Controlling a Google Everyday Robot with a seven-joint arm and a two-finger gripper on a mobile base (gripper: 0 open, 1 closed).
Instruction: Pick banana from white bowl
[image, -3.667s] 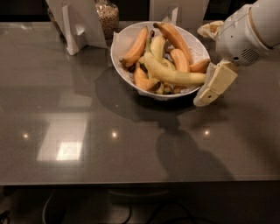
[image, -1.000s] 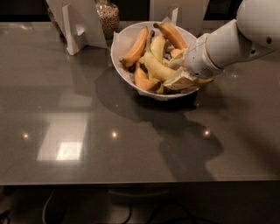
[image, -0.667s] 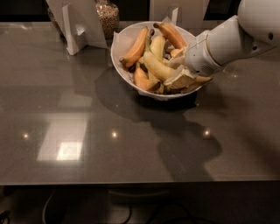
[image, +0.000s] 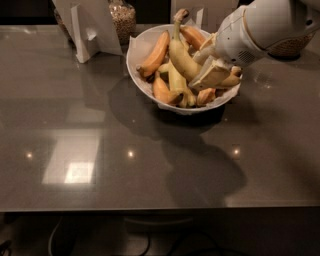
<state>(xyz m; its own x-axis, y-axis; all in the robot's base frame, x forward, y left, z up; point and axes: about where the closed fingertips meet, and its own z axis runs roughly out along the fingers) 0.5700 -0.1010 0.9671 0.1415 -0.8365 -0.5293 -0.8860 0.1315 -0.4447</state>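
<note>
The white bowl stands at the back middle of the grey table and holds several bananas on white paper. The banana, long and pale yellow-green, stands tilted in the bowl with its dark stem tip pointing up and to the back. My gripper reaches into the bowl from the right. Its cream fingers are closed on the banana's middle. Shorter orange bananas lie around it in the bowl.
A glass jar of grain and a white card stand are behind the bowl on the left. A second white stand is at the back. A round woven object sits at the right, behind my arm.
My gripper went down into the bowl from beside it and closed on the banana. It has now moved a little, and the banana has tipped up with its stem higher.
</note>
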